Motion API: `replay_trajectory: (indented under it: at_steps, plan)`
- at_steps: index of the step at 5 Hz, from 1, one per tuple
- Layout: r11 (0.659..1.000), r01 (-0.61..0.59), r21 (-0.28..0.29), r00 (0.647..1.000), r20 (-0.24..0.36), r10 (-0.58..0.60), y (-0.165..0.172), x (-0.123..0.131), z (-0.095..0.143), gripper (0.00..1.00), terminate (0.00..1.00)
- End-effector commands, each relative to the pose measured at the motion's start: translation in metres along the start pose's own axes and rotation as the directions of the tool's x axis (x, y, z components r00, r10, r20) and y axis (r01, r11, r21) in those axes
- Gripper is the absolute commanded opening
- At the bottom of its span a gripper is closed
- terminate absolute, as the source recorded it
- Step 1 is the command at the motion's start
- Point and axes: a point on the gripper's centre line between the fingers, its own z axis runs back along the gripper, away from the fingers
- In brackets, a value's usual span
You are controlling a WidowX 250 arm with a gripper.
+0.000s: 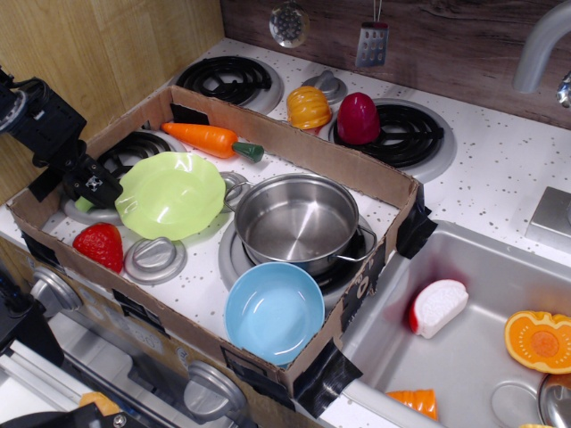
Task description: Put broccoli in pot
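Note:
The broccoli (82, 205) lies on the left burner inside the cardboard box, just left of the lime-green bowl. Only a sliver of its pale green shows under my black gripper (93, 188). The gripper is down over the broccoli, and its dark fingers hide whether they are closed on it. The steel pot (297, 219) stands empty on the burner in the middle of the box, to the right of the green bowl.
The cardboard box (294, 143) also holds a lime-green bowl (169, 193), a carrot (211, 139), a strawberry (98, 246) and a light-blue bowl (273, 311). Toy foods sit on and beside the right back burner. A sink (473, 348) with toys is at right.

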Motion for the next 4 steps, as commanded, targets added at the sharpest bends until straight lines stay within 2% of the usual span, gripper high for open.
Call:
replay_trajectory:
  at_steps: [1, 2, 3, 4]
  plan:
    - [0.981, 0.079, 0.177, 0.997, -0.036, -0.074, 0.0, 0.01, 0.038, 0.0, 0.0]
    - [0.958, 0.109, 0.266, 0.99, -0.121, -0.079, -0.006, 0.023, 0.06, 0.0, 0.0]
    - [0.981, 0.009, 0.193, 0.995, -0.103, 0.011, -0.03, 0.034, 0.073, 0.0, 0.0]
    - [0.969, -0.162, 0.187, 0.972, -0.14, 0.189, -0.067, 0.05, 0.076, 0.0, 0.0]
